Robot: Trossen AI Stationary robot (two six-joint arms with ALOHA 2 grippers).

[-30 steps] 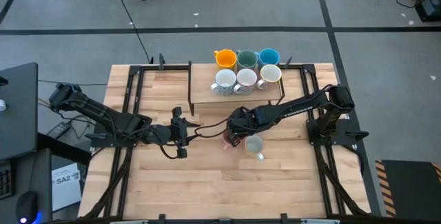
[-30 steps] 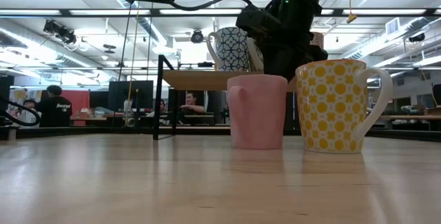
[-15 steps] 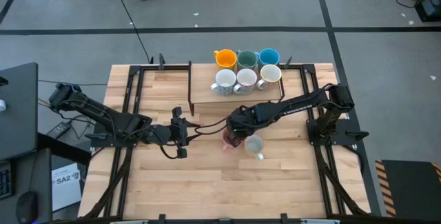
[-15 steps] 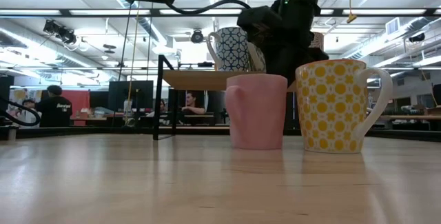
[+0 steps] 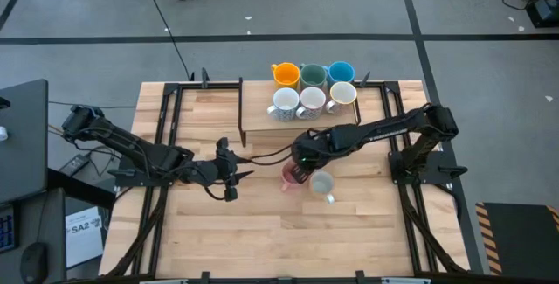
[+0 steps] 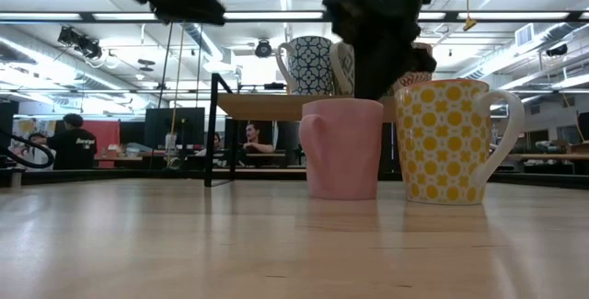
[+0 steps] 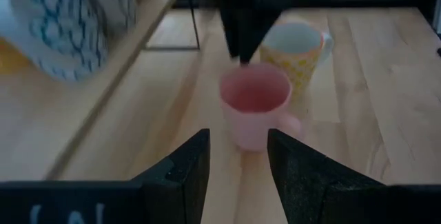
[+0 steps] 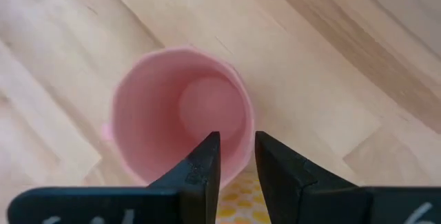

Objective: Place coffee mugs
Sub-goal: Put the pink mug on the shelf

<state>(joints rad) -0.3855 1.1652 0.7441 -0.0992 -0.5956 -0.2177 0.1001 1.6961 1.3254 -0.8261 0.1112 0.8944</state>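
The pink mug (image 5: 289, 178) stands upright on the table (image 5: 262, 240), mouth up, its long axis vertical; in the low view its handle shows on the side turned away from the yellow-dotted mug (image 6: 448, 141). That yellow-dotted mug stands upright just beside it, handle pointing away from the pink one, and the two look close enough to touch, though the gap is hard to judge.

The right gripper (image 8: 231, 163) hangs over the pink mug with its fingers parted a little, both fingertips above the rim, clear of the wall on the side nearest the yellow-dotted mug. The wall sits below the fingers, so nothing is pinched. The left gripper (image 7: 238, 156) is held well above the table a short way off, pointing at the pink mug, fingers spread and empty.

Six more mugs stand upright on the raised wooden shelf (image 5: 253, 127) at the far side: an orange mug (image 5: 286, 75), a dark green mug (image 5: 313, 76) and a bright blue mug (image 5: 341, 72) in the back row, three pale or patterned mugs (image 5: 312, 101) in front. They fill the shelf's right part, and its left part shows bare wood. That makes eight mugs: six on the shelf, two on the table.

The near half of the table is open wood, with free room around the pair on every side except toward the shelf.
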